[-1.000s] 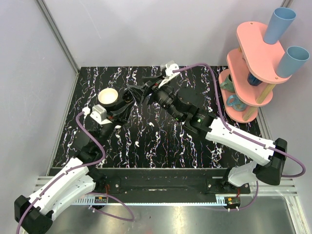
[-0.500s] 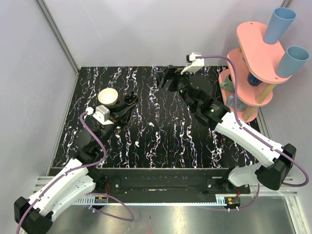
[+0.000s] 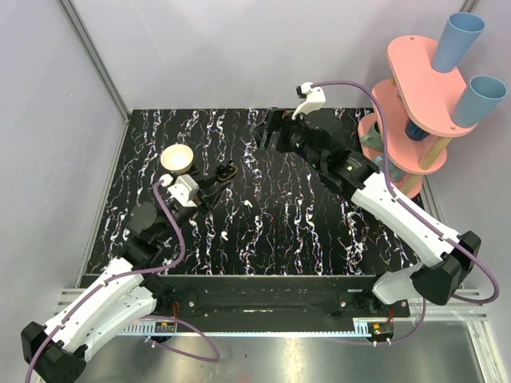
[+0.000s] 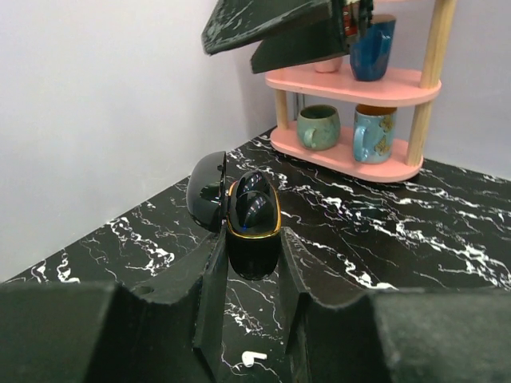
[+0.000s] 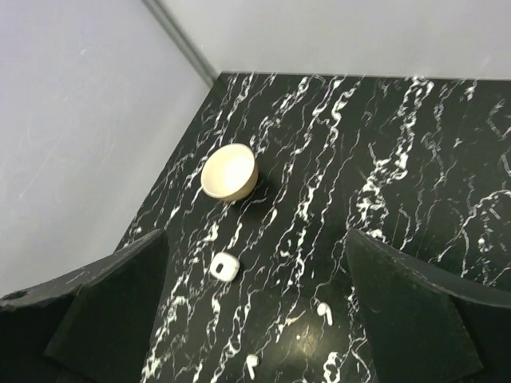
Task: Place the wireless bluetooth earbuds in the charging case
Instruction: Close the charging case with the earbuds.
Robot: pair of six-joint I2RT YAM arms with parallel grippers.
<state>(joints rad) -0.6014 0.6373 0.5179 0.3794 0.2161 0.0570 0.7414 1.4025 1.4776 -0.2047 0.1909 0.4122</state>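
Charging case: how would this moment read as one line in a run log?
left gripper: shut on charging case, lid open | right gripper: open, empty | earbuds: both loose on table

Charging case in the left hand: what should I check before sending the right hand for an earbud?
1. Black charging case clamped in left hand: ok.
2. Case hinged open: ok.
3. Room inside case: cannot tell, too dark.
4. Right hand open and empty: ok.
5. Earbud and second earbud loose on the table, in right wrist view: ok.
6. Cream bowl apart from both earbuds: ok.
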